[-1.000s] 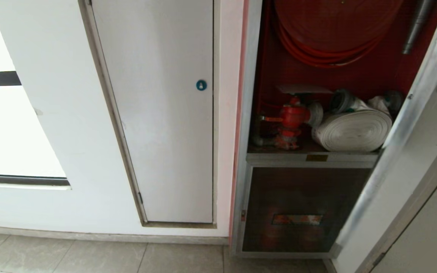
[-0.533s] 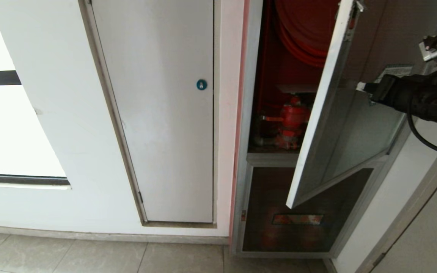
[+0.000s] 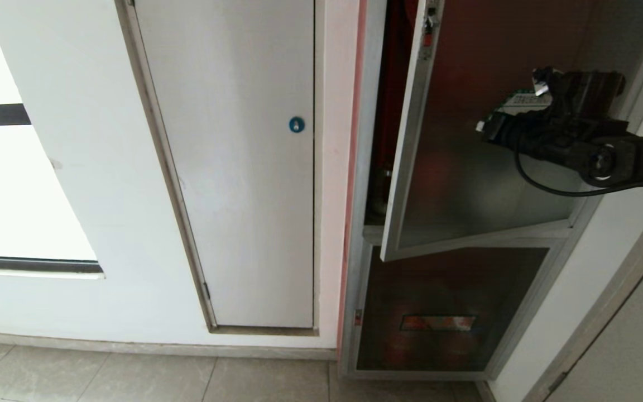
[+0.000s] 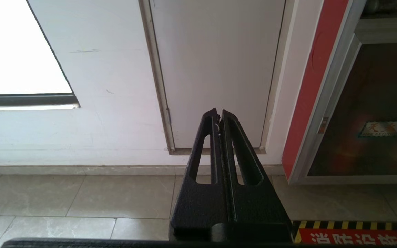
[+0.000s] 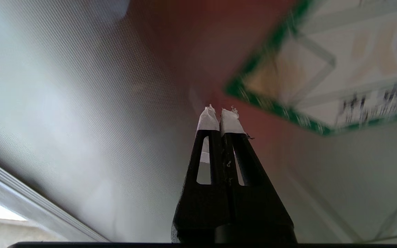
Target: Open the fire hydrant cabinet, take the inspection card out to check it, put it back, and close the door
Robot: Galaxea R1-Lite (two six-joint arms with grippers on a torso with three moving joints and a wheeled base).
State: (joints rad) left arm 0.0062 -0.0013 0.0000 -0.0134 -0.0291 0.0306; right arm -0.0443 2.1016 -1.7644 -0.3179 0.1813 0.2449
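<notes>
The fire hydrant cabinet stands at the right in the head view, and only a narrow red strip of its inside shows. Its door, dark glass in a silver frame, hangs a little ajar, with a small latch on its free edge. My right gripper reaches in from the right, shut and empty. Its taped fingertips are at the glass, beside the green-bordered sticker. The inspection card is hidden behind the door. My left gripper is parked low, shut and empty.
Left of the cabinet is a white-grey panel with a blue round lock. A lower dark glass panel with a red label sits under the door. Grey tiles cover the floor, with a yellow-black marking near the left arm.
The door has swung from wide open to nearly shut. My right arm came into view from the right and moved left along with it. The hose, valve and reel are now covered.
</notes>
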